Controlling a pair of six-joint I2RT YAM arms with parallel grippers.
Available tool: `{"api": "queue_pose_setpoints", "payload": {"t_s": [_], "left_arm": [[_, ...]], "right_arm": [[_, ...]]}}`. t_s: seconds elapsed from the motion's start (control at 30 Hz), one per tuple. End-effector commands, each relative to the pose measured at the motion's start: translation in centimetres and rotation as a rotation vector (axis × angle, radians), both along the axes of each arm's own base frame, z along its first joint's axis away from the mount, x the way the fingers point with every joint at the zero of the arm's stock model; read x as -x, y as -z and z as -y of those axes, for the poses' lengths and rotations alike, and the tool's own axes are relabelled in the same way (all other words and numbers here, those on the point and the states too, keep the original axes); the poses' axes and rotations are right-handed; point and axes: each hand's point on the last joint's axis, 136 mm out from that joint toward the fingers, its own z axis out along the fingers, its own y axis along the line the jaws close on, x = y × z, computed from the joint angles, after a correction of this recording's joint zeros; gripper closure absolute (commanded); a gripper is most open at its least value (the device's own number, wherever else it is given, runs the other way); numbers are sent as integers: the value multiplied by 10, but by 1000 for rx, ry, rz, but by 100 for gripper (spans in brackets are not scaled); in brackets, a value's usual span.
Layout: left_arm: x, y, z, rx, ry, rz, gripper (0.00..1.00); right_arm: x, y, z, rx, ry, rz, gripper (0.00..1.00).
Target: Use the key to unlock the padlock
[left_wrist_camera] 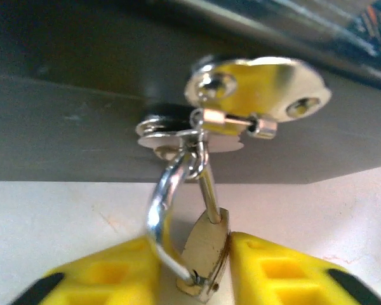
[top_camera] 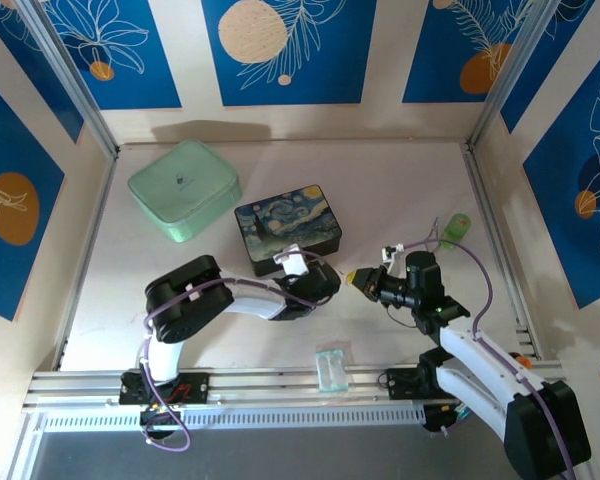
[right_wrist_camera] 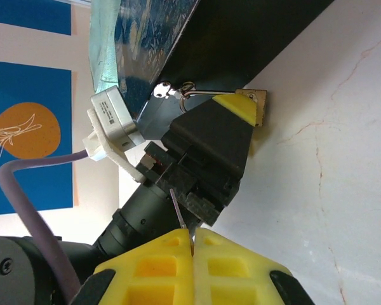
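Left claw [left_wrist_camera: 195, 270] closing around padlock [left_wrist_camera: 208, 244] body, shackle hooked through latch [left_wrist_camera: 241, 121] on painted tin [top_camera: 288, 228]. Right claw [right_wrist_camera: 192, 244] pressed together on key [right_wrist_camera: 179, 213] - 1 thin tip poking out, near left claw, not touching padlock.

The padlock [left_wrist_camera: 206, 251] has a softly gleaming brass body and a polished silvery metal shackle [left_wrist_camera: 160, 210]; the hasp [left_wrist_camera: 254, 86] is mirror-bright metal. The key [right_wrist_camera: 180, 215] is thin dull metal. The jaws are matt yellow plastic. The counter [right_wrist_camera: 330, 159] is smooth, white and faintly veined like marble. The starry-night tin [top_camera: 288, 228] looks glossy.
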Motion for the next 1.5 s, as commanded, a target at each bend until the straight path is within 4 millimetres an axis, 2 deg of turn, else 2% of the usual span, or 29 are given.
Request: {"api": "queue_pose_setpoints", "payload": {"t_s": [0.0,0.13,0.37,0.5,0.77,0.97,1.23,1.47], "left_arm": [[4,18,1,-36,18,-50,77],[4,8,-4,-53,32,-32,90],[14,-10,0,36,132,-76,100],[21,-15,-2,103,179,-120,100],[24,-39,-8,285,253,-133,100],[27,-52,-7,407,264,-171,100],[29,-60,-4,546,254,-205,100],[27,-69,-4,633,230,-191,100]], "right_arm": [[3,5,4,4,14,-12,100],[3,7,4,4,15,-16,100],[1,10,-8,-76,-49,-41,100],[-2,7,-26,-167,-178,-52,100],[-10,9,-38,-219,-332,-87,100],[-13,19,-43,-232,-358,-115,100],[-14,35,-51,-207,-353,-146,100],[-17,42,-56,-294,-368,-180,100]]}}
